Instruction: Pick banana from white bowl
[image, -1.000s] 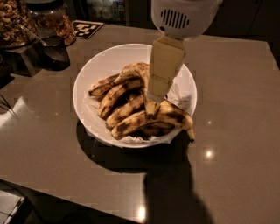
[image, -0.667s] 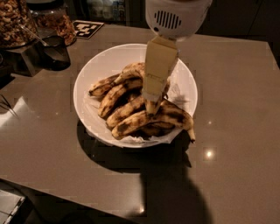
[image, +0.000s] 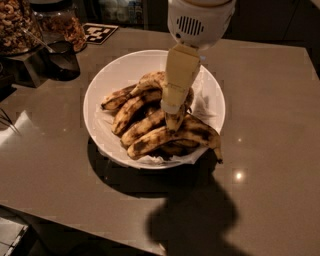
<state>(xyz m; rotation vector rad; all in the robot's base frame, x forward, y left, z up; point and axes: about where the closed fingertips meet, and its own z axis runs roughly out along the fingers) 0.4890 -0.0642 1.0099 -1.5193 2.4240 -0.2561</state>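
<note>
The white bowl (image: 102, 82) sits mid-table, lined with crumpled white paper and holding several overripe bananas. A thick, arched banana (image: 131, 107), yellow with brown-black blotches, lies left of centre in the pile. A long banana (image: 195, 132) with a thin jutting stem lies along the front, its stem over the rim. My gripper (image: 173, 120) hovers open above the middle of the pile. Its tip hovers over the bananas, just right of the arched one and above the long one. The cream wrist part hides the bananas behind it.
Jars of nuts (image: 15, 25) and a dark cup (image: 62, 60) stand at the back left. A black-and-white marker tag (image: 99, 33) lies behind the bowl. The table's front edge (image: 75, 220) runs along the lower left. The arm's shadow falls in front of the bowl.
The arm's head has shifted slightly to the left above the bowl. The gripper's tip stays above the pile. The bananas have not moved.
</note>
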